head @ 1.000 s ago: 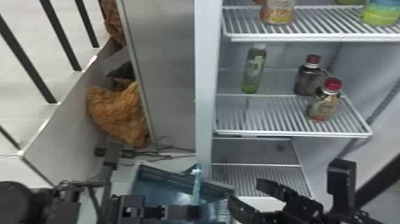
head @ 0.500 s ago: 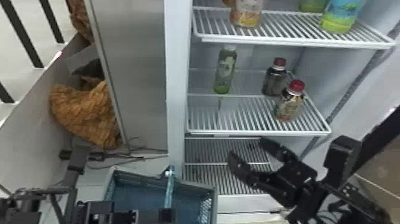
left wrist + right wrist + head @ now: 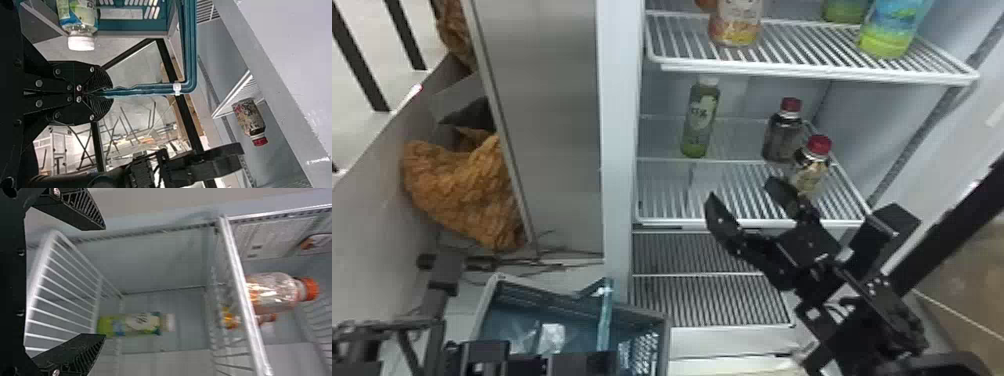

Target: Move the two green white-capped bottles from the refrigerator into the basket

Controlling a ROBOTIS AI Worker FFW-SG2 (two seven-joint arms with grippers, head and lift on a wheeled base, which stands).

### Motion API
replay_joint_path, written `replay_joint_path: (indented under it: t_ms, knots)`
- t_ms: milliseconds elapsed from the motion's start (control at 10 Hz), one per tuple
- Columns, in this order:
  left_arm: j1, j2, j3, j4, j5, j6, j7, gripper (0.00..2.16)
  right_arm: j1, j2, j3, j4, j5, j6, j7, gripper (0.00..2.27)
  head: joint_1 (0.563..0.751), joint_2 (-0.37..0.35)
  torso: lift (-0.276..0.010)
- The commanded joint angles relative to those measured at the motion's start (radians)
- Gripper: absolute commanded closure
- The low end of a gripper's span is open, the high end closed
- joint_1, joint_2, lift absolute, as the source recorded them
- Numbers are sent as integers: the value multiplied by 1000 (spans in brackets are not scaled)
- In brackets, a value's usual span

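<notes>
Handle of the basket was pinched by the left gripper, I believe so that the basket would stay steady. The right gripper had its 2 fingers wide apart near the front edge of the shelf, probably to leave room for the green bottle, which stood upright farther back, near the left edge. Another white-capped bottle showed by the basket's wall; whether inside, I could not tell.

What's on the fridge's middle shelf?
A green white-capped bottle at left, two red-capped bottles at right, all upright on the shelf. The open right jaws cover the front red-capped one's base; can't see the shelf behind them.
</notes>
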Motion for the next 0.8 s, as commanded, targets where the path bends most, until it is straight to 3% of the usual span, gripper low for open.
replay_joint_path:
  t_ms: [0, 700]
  knots:
    - [-3, 0, -5, 0, 2, 1, 0, 1193, -40, 10, 10, 57, 37, -87, -25, 41, 695, -136, -263]
    - [-10, 6, -17, 0, -8, 1, 0, 1193, -195, 8, 41, 246, 77, -141, -94, 15, 695, -154, -263]
